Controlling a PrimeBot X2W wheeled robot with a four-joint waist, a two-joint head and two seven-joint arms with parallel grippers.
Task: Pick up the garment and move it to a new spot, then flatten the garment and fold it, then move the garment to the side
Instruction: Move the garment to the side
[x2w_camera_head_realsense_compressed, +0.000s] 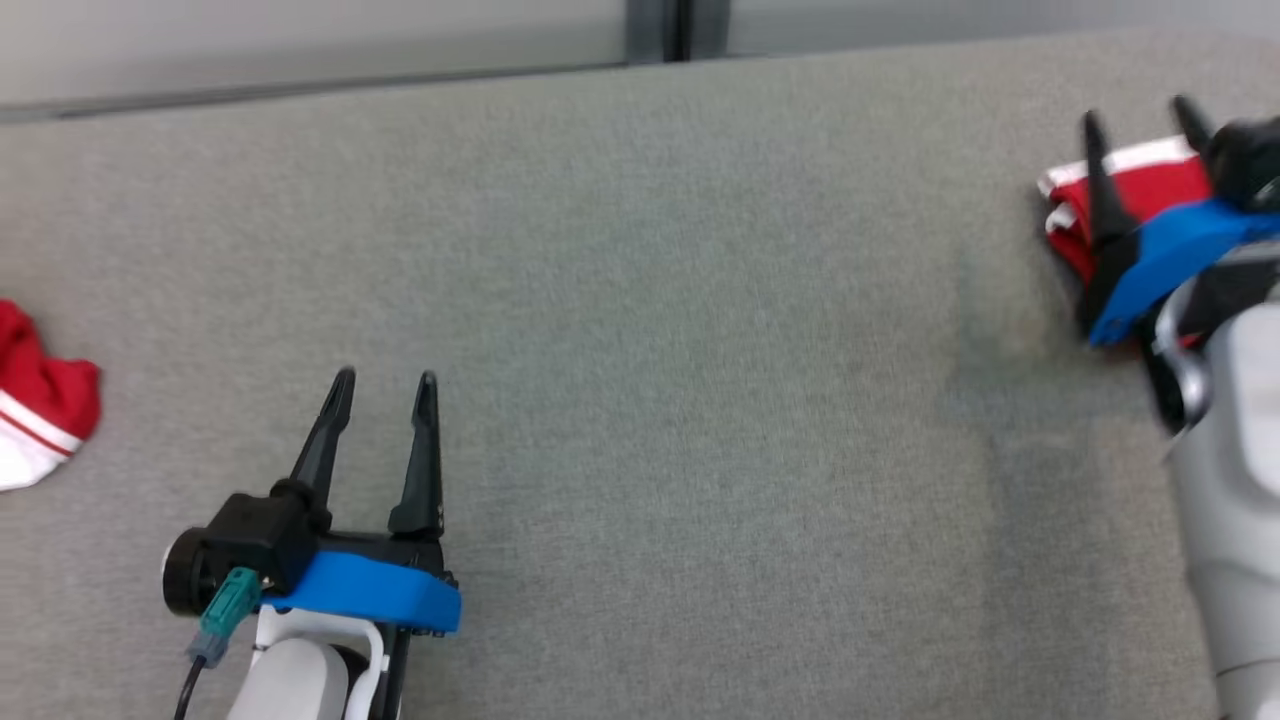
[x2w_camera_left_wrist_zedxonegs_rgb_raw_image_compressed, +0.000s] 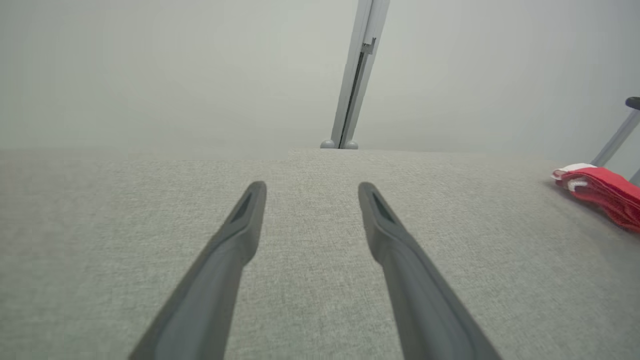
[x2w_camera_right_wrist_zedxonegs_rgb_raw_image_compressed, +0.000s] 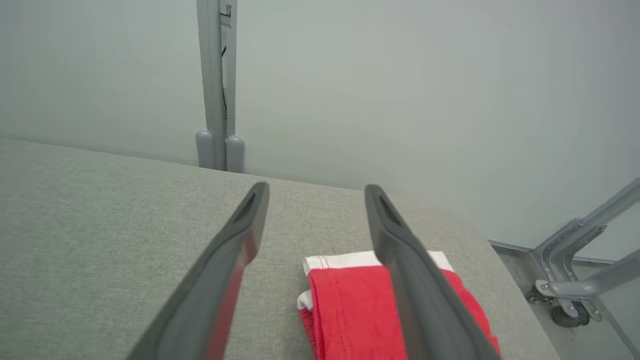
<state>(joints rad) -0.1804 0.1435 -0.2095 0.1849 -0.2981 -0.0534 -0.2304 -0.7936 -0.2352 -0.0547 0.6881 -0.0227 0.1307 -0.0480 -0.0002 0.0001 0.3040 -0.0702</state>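
A folded red garment (x2w_camera_head_realsense_compressed: 1160, 185), white-trimmed, lies at the far right end of the grey cloth-covered bench (x2w_camera_head_realsense_compressed: 700, 300). The right gripper (x2w_camera_head_realsense_compressed: 1138, 110) hovers over it with its jaws wide apart and nothing between them, though whether a finger touches the cloth I cannot tell. The left gripper (x2w_camera_head_realsense_compressed: 385, 378) sits over bare bench at the near left, jaws likewise apart and empty, well apart from a crumpled red-and-white garment (x2w_camera_head_realsense_compressed: 45, 405) at the left edge.

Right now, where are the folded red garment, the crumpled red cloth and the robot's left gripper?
folded red garment (x2w_camera_right_wrist_zedxonegs_rgb_raw_image_compressed: 350, 310): right wrist view, red top layer below the white band.
crumpled red cloth (x2w_camera_head_realsense_compressed: 40, 385): head view, its red upper part.
left gripper (x2w_camera_head_realsense_compressed: 385, 378): head view, midway between its fingertips.
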